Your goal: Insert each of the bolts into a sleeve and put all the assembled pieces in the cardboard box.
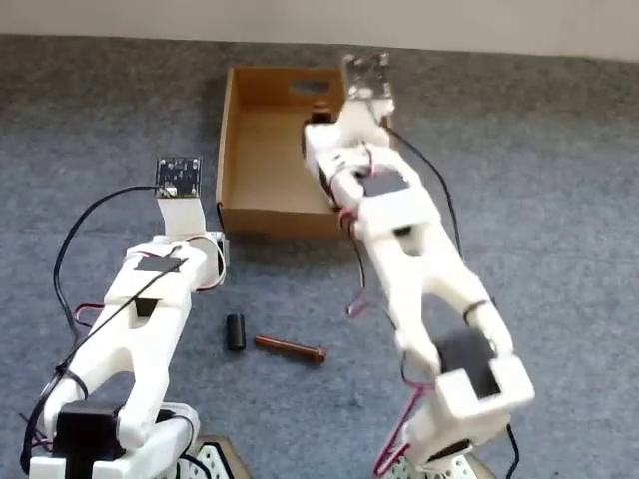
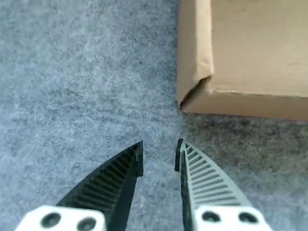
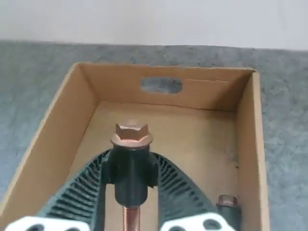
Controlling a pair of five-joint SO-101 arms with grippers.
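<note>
Over cardboard box [image 3: 202,82], right gripper [image 3: 131,162] grasps sleeved bolt [image 3: 132,134]; left gripper [image 2: 159,154], released, hovers over carpet [image 2: 72,72] beside box's near-left corner.

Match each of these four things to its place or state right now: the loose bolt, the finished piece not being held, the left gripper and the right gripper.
Things
1. loose bolt
2. unheld finished piece
3. left gripper
4. right gripper

States
a. shut on a sleeved bolt over the cardboard box
b. lying on the carpet outside the box
c. resting inside the box
d. open above the carpet by a box corner

Pairs: 1-b, 2-c, 3-d, 4-a
</note>
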